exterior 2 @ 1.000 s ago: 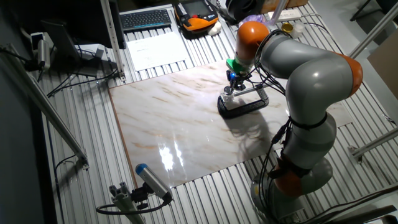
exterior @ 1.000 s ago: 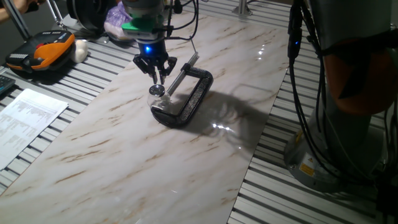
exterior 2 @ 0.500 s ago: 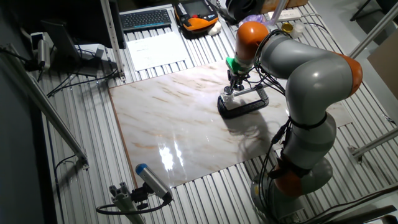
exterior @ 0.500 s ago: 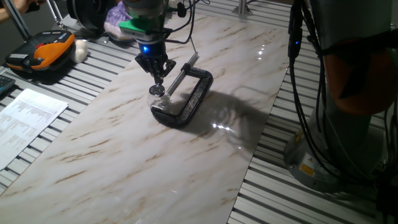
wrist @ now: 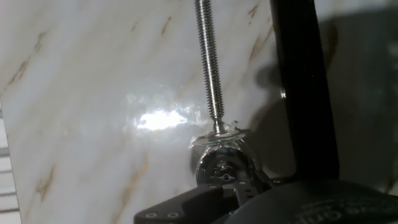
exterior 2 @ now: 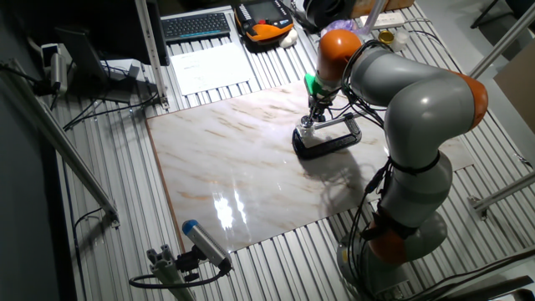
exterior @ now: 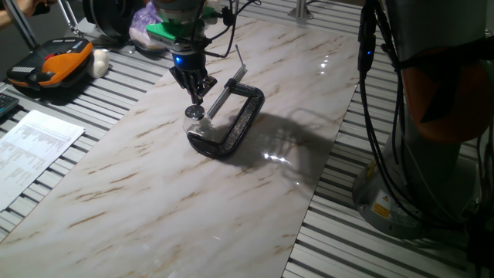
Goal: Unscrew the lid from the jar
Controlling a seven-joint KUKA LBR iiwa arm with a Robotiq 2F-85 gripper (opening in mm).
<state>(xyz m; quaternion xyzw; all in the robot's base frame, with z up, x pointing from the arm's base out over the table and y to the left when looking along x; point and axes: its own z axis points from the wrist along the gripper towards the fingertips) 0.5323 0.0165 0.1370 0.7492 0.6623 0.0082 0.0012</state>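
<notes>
A tiny clear glass jar (exterior: 197, 129) stands on the marble top, pinched between the jaws of a black C-clamp (exterior: 241, 122). Its small silvery lid (exterior: 194, 113) is on top of it. My gripper (exterior: 197, 99) hangs straight above, with its fingers drawn together down onto the lid. From the other fixed view the gripper (exterior 2: 311, 114) sits over the lid (exterior 2: 307, 122) at the clamp's (exterior 2: 331, 139) left end. The hand view shows the lid (wrist: 224, 172) and the jar's glass rim (wrist: 214, 140) just beyond the dark fingers, with the clamp screw (wrist: 208, 62) pressing on the jar.
The clamp's black frame (wrist: 305, 87) runs close beside the jar on the right. An orange and black device (exterior: 50, 66) and a paper sheet (exterior: 35, 147) lie off the marble slab to the left. The robot's base (exterior 2: 401, 226) stands to the right.
The fingers have gone from spread apart to drawn together over the lid, and the hand has turned about its vertical axis. The jar and clamp have not moved.
</notes>
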